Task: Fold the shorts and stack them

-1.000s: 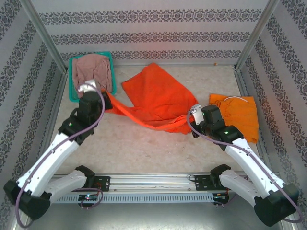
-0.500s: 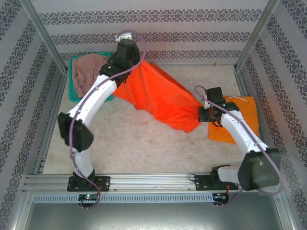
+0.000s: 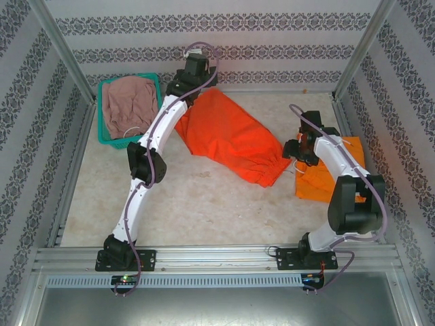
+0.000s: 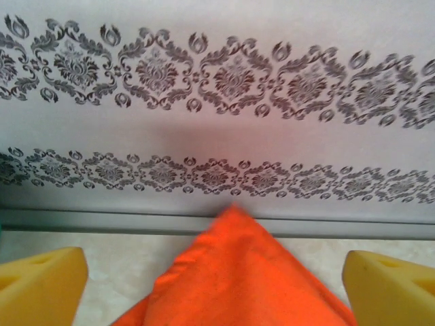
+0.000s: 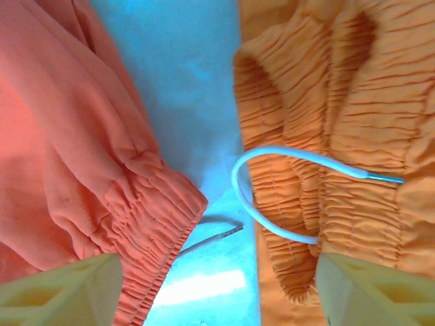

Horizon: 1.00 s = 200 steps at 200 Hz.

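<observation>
With your left gripper (image 4: 214, 275) and right gripper (image 5: 217, 285) both released, the red-orange shorts (image 3: 231, 136) lie mid-table just left of the yellow-orange shorts (image 3: 336, 173), so a careless pinch may snag the white drawstring (image 5: 236, 180).

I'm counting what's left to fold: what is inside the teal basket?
The dusty pink shorts lie crumpled inside the teal basket, filling most of it. Anything beneath them is hidden.

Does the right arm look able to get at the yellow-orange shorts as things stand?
Probably yes: the right gripper hovers with open jaws just above the waistband edge of the yellow-orange shorts, by their white drawstring, and nothing lies between.
</observation>
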Motion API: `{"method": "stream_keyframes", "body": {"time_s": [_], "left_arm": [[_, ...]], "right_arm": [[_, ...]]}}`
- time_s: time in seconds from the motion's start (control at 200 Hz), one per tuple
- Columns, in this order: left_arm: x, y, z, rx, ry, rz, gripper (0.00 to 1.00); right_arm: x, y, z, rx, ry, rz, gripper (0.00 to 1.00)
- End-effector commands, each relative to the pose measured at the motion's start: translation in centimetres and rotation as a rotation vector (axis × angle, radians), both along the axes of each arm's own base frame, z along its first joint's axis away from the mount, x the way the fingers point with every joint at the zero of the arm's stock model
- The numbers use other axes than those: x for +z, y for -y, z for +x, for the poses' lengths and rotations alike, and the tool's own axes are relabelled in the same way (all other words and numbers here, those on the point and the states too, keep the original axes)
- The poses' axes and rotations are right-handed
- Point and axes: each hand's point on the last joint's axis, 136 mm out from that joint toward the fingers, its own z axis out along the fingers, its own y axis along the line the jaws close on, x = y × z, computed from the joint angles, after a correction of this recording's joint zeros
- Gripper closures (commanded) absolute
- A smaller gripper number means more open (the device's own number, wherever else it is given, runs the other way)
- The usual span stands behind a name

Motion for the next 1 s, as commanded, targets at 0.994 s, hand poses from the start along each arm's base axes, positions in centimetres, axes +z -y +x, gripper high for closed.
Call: {"method": "stream_keyframes", "body": {"time_s": [0.994], "left_arm": [[-6.0, -0.6, -17.7, -0.133, -0.241, -0.365, 0.04]], "right_arm": [[-3.7, -9.1, -0.9, 0.160, -0.119, 0.211, 0.08]]}}
